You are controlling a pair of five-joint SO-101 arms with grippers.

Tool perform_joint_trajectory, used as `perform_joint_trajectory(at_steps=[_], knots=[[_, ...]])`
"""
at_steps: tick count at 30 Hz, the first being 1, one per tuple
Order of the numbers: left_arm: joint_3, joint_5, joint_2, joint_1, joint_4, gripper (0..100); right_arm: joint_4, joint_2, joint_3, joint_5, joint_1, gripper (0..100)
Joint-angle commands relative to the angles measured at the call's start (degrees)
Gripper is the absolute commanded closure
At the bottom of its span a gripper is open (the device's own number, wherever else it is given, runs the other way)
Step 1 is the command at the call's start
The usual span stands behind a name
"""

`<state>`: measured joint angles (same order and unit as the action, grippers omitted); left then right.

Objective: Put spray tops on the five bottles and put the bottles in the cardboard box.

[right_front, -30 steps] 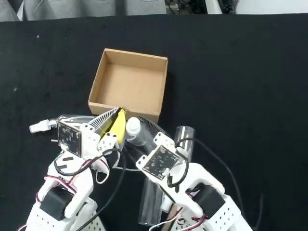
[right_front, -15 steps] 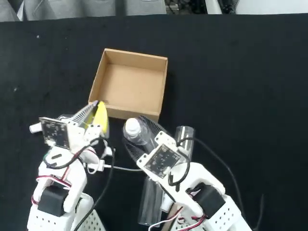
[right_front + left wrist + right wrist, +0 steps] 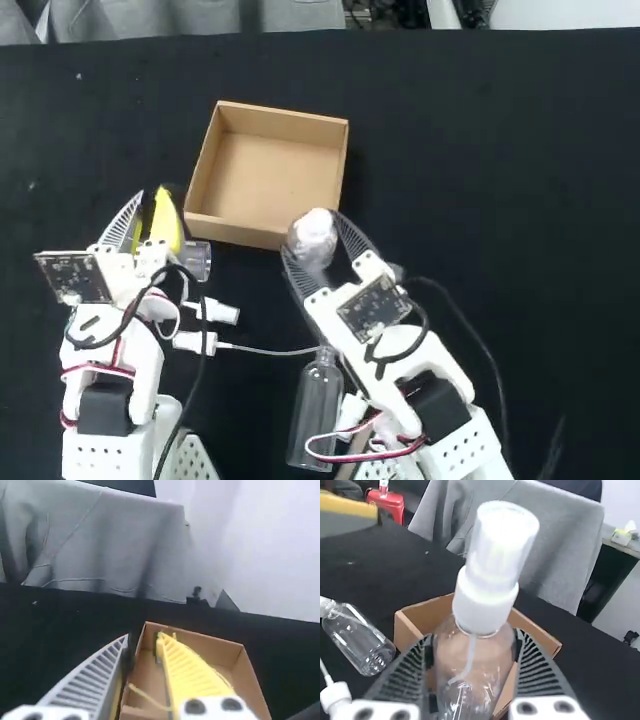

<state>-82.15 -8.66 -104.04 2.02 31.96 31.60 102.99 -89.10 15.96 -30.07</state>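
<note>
My right gripper (image 3: 316,238) is shut on a clear bottle (image 3: 472,660) that carries a white spray top (image 3: 492,560); it holds the bottle upright just at the near wall of the open cardboard box (image 3: 268,176). The box (image 3: 405,625) has nothing inside. My left gripper (image 3: 150,198) hangs open with nothing between its grey and yellow fingers, by the box's near left corner (image 3: 200,652). A bottle (image 3: 188,256) with a white spray top lies next to that arm, seen again as bottle (image 3: 356,641). Two loose spray tops (image 3: 216,312) with tubes lie between the arms. Another bottle (image 3: 314,408) lies by the right arm's base.
The table (image 3: 500,150) is covered in black cloth. A thin dip tube (image 3: 265,350) from one spray top stretches across the cloth between the arms. Grey fabric (image 3: 100,545) hangs behind the table's far edge.
The left arm swung left, opening. The right arm raised the capped bottle and carried it toward the box, uncovering the bottle lying by its base.
</note>
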Motion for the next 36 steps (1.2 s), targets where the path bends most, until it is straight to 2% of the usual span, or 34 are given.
perform_joint_trajectory(at_steps=[1, 9, 19, 25, 36], knots=[[3.3, 0.2, 0.0, 0.9, 3.2, 89, -2.9, 5.4, 0.9, -0.4, 1.9, 93.5], [5.2, 0.1, 4.9, 0.9, 2.9, 88, -2.6, 5.3, 2.8, -0.4, 1.9, 93.5], [17.5, -0.1, 37.0, 0.7, -2.6, 88, -2.4, 5.3, 1.7, -0.4, 2.0, 93.5], [23.3, -3.6, 52.1, 0.8, -7.2, 88, -2.7, 5.5, 0.2, -0.4, 2.0, 93.5], [35.9, -3.5, 78.0, 0.9, -7.8, 88, -2.7, 5.8, 0.0, -0.4, 2.0, 93.5]])
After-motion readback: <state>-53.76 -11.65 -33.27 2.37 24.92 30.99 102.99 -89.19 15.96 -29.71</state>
